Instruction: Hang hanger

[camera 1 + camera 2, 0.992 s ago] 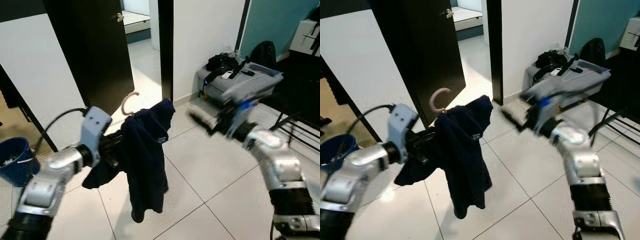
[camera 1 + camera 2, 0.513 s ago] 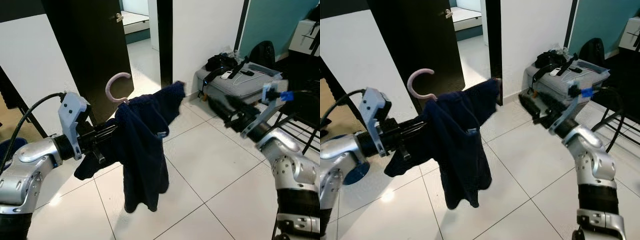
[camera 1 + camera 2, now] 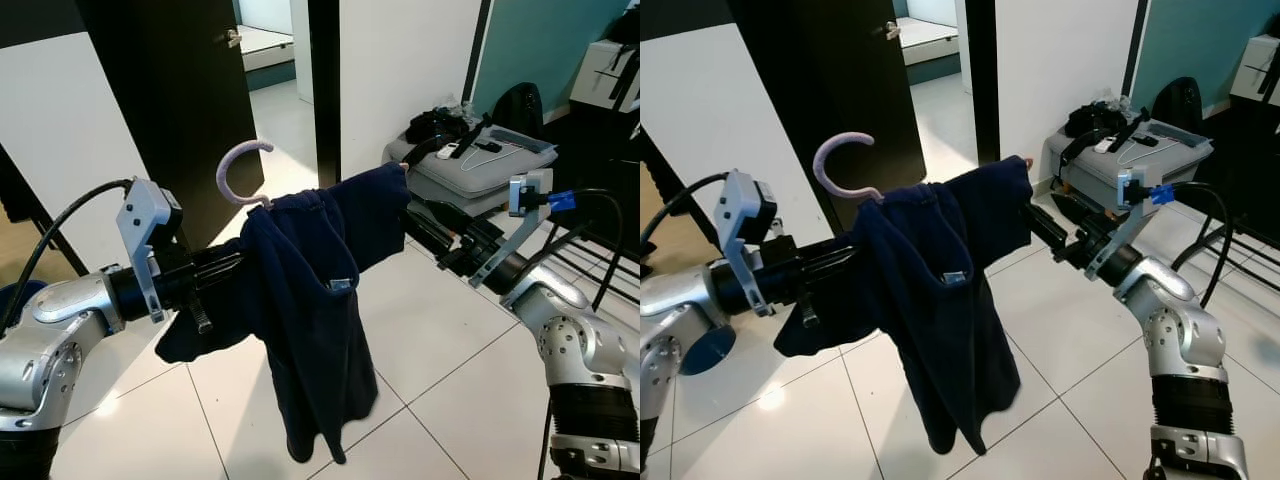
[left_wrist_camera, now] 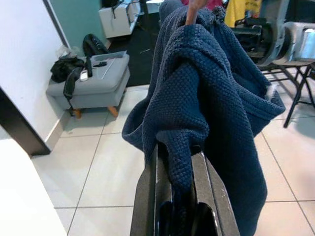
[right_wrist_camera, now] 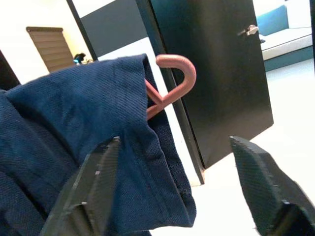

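While the pink hanger (image 3: pixel 243 170) with the dark blue garment (image 3: pixel 310 290) draped over it is carried in mid-air above the tiled floor (image 3: pixel 440 330), nothing has yet been hung, and a black metal rack is seen nearby at the right. The left gripper (image 4: pixel 182 182) is clamped on one end of the hanger through the cloth, its arm stretched level across the body. The right gripper (image 3: pixel 425 228) is held wide open beside the garment's far shoulder, arm reaching inward. Beyond stand a dark door (image 3: pixel 170 90) and a grey ottoman (image 3: pixel 480 165).
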Controlling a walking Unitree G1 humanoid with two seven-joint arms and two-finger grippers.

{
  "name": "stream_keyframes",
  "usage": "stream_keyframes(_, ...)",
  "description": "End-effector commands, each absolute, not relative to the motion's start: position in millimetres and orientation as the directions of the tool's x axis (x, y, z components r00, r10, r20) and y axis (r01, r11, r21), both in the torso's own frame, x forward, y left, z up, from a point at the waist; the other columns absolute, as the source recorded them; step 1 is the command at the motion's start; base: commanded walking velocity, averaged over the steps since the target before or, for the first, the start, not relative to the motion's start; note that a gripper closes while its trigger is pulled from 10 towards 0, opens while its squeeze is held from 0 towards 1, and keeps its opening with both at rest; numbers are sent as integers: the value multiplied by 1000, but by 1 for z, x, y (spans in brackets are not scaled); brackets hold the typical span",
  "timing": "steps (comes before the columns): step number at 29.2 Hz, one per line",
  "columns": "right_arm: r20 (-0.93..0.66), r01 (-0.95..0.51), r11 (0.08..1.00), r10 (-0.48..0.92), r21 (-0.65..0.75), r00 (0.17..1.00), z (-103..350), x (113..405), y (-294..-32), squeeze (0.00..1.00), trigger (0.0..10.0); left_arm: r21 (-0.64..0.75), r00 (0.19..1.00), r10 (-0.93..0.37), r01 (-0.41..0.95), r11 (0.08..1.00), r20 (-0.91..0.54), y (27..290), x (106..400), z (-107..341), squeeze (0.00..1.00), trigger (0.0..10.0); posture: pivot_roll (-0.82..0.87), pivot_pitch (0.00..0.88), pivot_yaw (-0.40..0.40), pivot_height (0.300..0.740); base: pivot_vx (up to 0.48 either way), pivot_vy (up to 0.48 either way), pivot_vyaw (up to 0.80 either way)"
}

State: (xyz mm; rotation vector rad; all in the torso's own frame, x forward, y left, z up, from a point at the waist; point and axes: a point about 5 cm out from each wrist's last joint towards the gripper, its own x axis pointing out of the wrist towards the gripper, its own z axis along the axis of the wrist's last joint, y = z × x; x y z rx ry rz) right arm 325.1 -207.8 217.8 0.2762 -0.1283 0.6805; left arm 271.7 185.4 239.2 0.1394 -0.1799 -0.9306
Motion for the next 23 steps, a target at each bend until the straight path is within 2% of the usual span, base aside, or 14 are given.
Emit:
stream_keyframes(1,210,-657,725,622,207,754,220,325,-204,0,0,231,573,-812,780,581,107,189,268,250,0,10000,-60,0,69,740,0,0,0)
stream_keyframes(23,234,-704,679,664,208,710,219,319,-202,0,0,223,533,-838,808,546,119,181,263,252,0,10000,-63,0,71,740,0,0,0)
